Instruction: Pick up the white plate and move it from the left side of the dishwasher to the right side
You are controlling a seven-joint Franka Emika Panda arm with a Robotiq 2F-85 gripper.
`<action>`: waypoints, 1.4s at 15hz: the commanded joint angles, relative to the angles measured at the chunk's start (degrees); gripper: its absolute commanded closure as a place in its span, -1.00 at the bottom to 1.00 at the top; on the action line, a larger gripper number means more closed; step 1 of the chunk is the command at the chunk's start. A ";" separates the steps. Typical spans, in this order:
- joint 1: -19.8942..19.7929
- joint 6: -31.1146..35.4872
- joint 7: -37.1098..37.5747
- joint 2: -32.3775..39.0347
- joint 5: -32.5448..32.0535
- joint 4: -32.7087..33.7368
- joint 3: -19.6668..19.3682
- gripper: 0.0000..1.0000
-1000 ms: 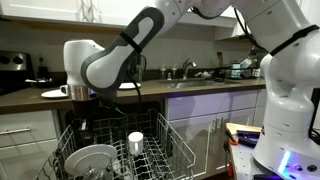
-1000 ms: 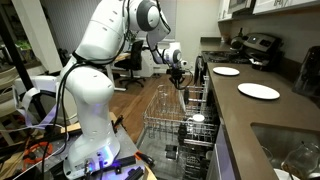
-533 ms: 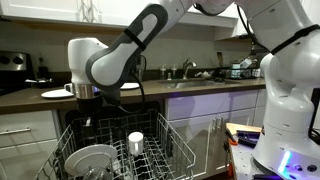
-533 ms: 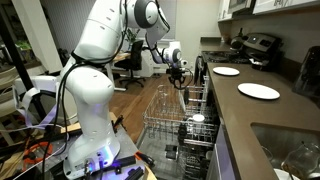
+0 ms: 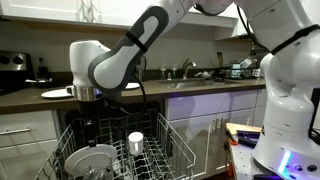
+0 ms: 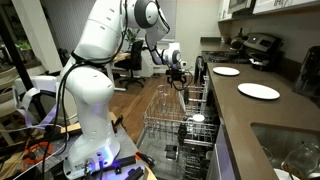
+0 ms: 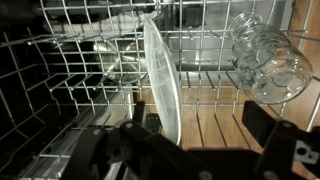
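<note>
Hovering above the dishwasher (image 5: pixel 178 152) rack, the gripper (image 7: pixel 197 146) hangs with fingers (image 7: pixel 283 140) spread wide, holding nothing. The white plate (image 5: pixel 90 158) stands on edge among the tines on the rack's left; a white cup (image 5: pixel 135 142) stands to its right.

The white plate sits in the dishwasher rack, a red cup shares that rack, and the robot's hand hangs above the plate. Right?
Not quite: the cup is white, not red, as an exterior view shows. The white plate does sit in the dishwasher rack, with the hand above it.
</note>
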 commanded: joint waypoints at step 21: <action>-5.79 12.45 -8.68 6.38 1.09 -0.25 3.33 -0.30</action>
